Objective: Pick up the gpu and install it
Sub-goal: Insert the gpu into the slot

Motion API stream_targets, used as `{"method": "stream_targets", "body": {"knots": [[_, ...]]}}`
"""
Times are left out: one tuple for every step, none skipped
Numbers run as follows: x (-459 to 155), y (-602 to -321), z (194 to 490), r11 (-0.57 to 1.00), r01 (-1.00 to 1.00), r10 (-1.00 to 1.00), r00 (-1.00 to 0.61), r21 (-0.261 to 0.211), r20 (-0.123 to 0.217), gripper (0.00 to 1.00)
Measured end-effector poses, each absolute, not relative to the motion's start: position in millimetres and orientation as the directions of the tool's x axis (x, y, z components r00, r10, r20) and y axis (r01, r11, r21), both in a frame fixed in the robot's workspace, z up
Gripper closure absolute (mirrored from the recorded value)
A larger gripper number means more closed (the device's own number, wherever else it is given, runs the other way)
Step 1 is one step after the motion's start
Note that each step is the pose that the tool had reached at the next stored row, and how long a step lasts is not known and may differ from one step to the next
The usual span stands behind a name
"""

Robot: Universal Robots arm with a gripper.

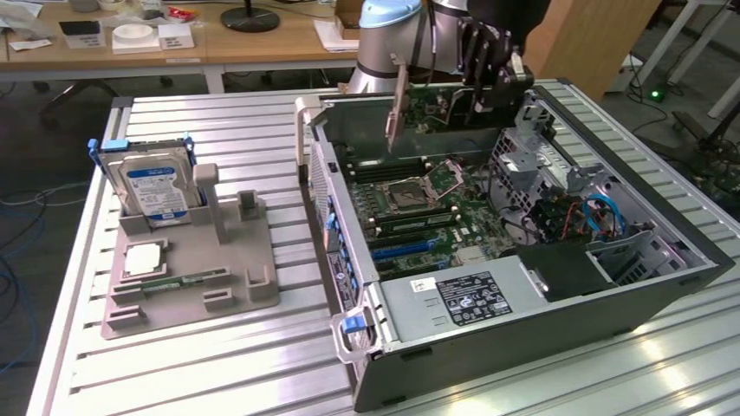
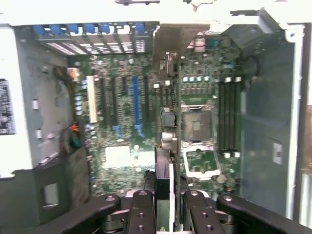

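The gpu [image 1: 431, 104] hangs on edge above the far end of the open computer case [image 1: 347, 260], its silver bracket [image 1: 397, 108] pointing down toward the case's rear wall. My gripper [image 1: 480, 87] is partly open around the card's end opposite the bracket. From the wrist, the gpu [image 2: 168, 156] runs edge-on away from my gripper [image 2: 168, 214], held between the two black fingers [image 2: 141, 214], its bracket [image 2: 173, 41] at the far end. It hovers over the motherboard [image 2: 122, 156], between the blue expansion slot [image 2: 136, 100] and the processor socket [image 2: 195, 126], not touching the board.
A grey holder [image 1: 185, 295] on the exterior view's left carries a hard drive with blue label [image 1: 156, 186], a processor chip [image 1: 145, 258] and a memory stick [image 1: 173, 284]. Inside the case sit a power supply [image 1: 463, 299], a drive cage with cables [image 1: 578, 217] and memory modules [image 2: 226, 117].
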State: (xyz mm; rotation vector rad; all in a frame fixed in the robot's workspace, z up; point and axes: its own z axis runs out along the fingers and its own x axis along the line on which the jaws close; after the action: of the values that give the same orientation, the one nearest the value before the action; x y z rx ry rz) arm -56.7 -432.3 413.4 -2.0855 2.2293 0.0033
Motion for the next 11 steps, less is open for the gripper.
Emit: {"method": "stream_targets", "body": {"knots": [[-56.7, -432.3, 413.2, 0.068, -0.996, -0.995, -0.064, -0.057, -0.079, 0.73], [-56.7, -432.3, 413.0, 0.068, -0.996, -0.994, -0.063, -0.056, -0.087, 0.73], [-56.7, -432.3, 412.7, 0.068, -0.996, -0.994, -0.063, -0.056, -0.088, 0.73], [-56.7, -432.3, 412.5, 0.068, -0.996, -0.994, -0.063, -0.056, -0.088, 0.73], [-56.7, -432.3, 412.0, 0.067, -0.996, -0.994, -0.062, -0.054, -0.087, 0.73], [-56.6, -432.3, 411.4, 0.064, -0.997, -0.994, -0.059, -0.052, -0.086, 0.73], [-56.6, -432.3, 410.9, 0.059, -0.997, -0.995, -0.055, -0.05, -0.086, 0.73], [-56.7, -432.4, 410.6, 0.052, -0.998, -0.995, -0.048, -0.047, -0.085, 0.73], [-56.7, -432.4, 410.3, 0.043, -0.998, -0.996, -0.039, -0.045, -0.085, 0.73], [-56.7, -432.4, 410.1, 0.036, -0.998, -0.996, -0.032, -0.044, -0.084, 0.73], [-56.8, -432.4, 410.0, 0.034, -0.998, -0.996, -0.031, -0.043, -0.084, 0.73]]}}
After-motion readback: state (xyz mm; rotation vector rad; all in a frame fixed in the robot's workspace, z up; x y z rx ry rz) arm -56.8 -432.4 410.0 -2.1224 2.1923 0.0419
